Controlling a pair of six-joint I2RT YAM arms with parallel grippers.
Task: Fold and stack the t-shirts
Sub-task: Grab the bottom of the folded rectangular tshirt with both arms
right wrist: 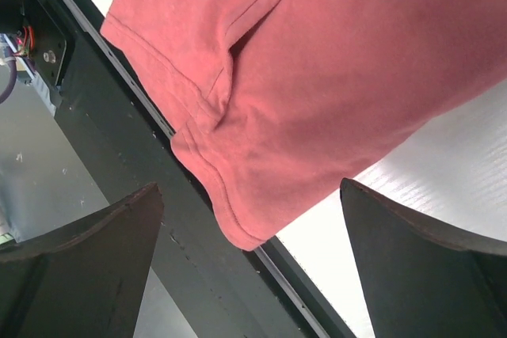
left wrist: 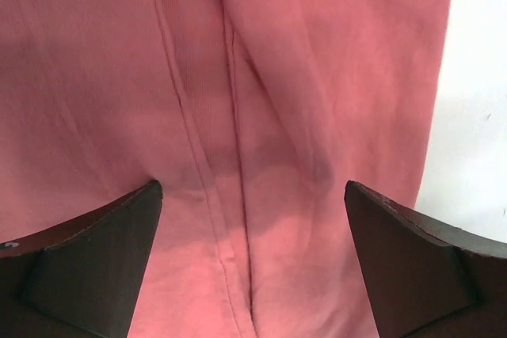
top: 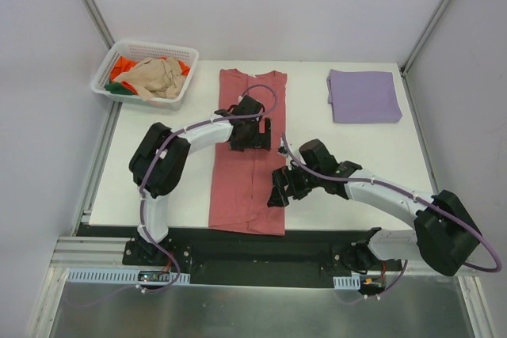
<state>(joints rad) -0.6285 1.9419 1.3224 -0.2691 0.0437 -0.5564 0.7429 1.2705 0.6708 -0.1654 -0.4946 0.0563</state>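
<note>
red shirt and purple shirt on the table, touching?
Apart. The top view shows a strip of bare white table between the red shirt and the folded purple shirt.

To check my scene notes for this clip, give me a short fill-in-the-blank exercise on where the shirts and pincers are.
1. The folded lavender shirt lies at the table's far ____ corner.
2. In the white basket, a beige shirt lies over an orange shirt and a ____ one.
3. The left pincer and right pincer both stand ____, holding nothing.
4. The rose-red shirt's hem overhangs the table's ____ edge.
Missing words: right; green; open; near.
</note>
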